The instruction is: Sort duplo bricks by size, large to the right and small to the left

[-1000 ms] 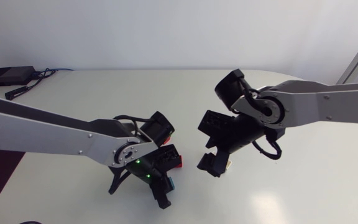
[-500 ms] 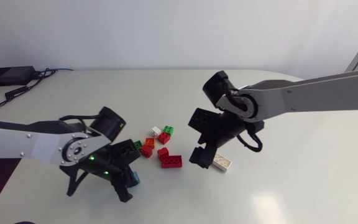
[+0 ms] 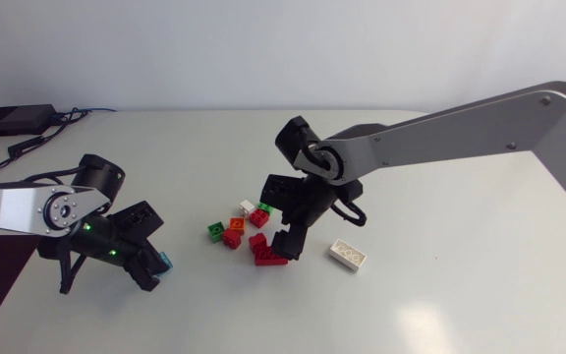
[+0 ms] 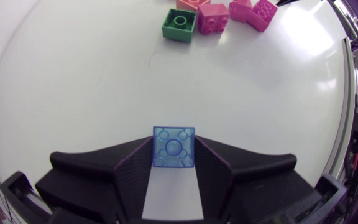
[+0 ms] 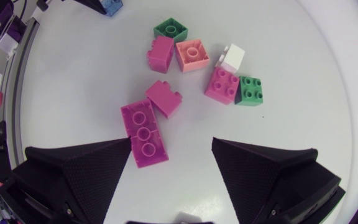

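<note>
Left gripper is closed on a small blue brick, one finger against each of its sides, held low over the table and well to the left of the long red brick. Right gripper hangs over the long red brick, fingers spread wide, nothing held; in the right wrist view that brick lies just ahead of one finger. A small red brick sits at the long red brick's far end, touching or nearly so. Beyond the long red brick, near it, is a loose bunch of small ones: two green, another red, orange, white, one more red. A long white brick lies to the right of the long red brick, apart from it.
</note>
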Motion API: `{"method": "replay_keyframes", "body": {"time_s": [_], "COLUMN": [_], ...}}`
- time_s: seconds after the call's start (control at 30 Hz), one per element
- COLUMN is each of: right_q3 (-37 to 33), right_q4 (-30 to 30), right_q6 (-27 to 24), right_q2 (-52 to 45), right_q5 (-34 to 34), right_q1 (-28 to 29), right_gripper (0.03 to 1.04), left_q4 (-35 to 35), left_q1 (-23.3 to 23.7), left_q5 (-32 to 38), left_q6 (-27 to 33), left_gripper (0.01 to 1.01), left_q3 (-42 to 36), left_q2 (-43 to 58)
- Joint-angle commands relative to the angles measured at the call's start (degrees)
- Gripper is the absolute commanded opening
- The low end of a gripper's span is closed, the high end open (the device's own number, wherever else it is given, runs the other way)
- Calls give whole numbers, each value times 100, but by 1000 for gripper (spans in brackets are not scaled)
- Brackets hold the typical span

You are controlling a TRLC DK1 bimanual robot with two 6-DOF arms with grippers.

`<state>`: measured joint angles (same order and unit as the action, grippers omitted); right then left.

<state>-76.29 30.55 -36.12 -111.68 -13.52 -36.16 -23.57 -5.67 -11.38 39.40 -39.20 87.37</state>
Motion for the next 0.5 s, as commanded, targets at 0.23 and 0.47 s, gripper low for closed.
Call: {"method": "replay_keyframes", "body": {"time_s": [0.23, 0.47], "right_q3": [-158, -334], "right_q4": [487, 575], "right_q6": [-290, -229], "right_q2": [-346, -601], "right_q5": [-133, -46], "right_q1": [-75, -260], "right_gripper": [934, 861], "left_q4": [-69, -218], "left_q1": [189, 198], "left_q5": [-313, -330], "left_q6": [-292, -442], "left_gripper": [975, 975], "left_q3": [-264, -431], "left_q2": [96, 34]}}
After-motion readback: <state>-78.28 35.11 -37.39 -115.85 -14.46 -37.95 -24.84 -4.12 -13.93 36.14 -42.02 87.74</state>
